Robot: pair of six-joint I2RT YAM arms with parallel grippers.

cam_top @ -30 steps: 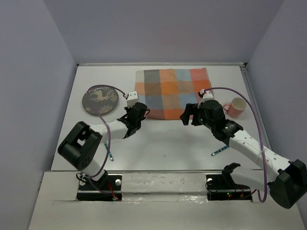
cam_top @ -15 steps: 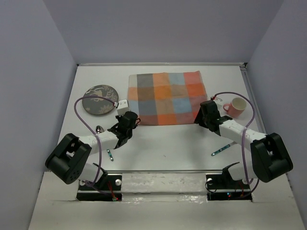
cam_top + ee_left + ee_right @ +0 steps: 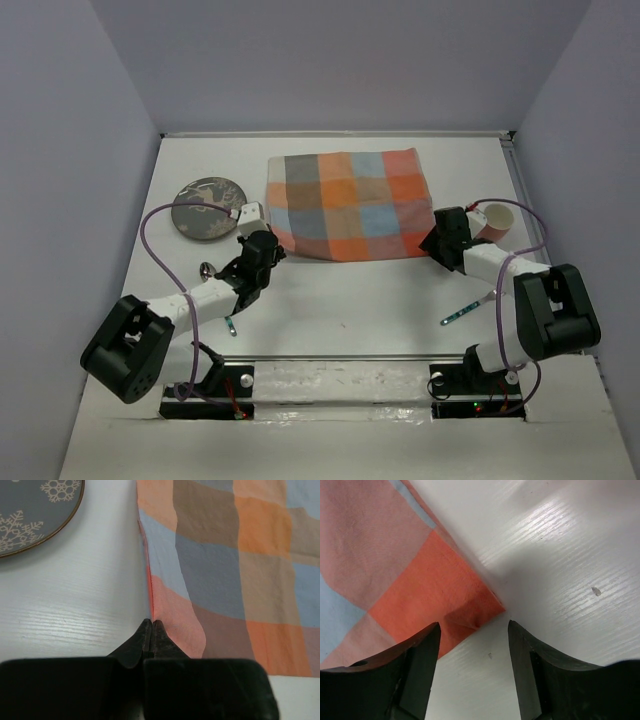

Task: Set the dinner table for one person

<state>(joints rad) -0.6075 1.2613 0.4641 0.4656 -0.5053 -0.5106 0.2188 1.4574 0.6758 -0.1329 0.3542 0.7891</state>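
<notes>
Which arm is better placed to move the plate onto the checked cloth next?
Left, probably. The plate lies just beyond the left pincer, which is shut on the checked cloth. The right pincer is open at its other corner, beside the pink cup.

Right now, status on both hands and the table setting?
Left hand shut on checked cloth, near-left edge. Right hand open, straddling its near-right corner. Cloth flat on dinner table; plate and cup off it, either side.

Orange-and-blue checked cloth [image 3: 345,203], dark snowflake plate [image 3: 207,209] at its left, pink cup [image 3: 493,222] at its right
</notes>
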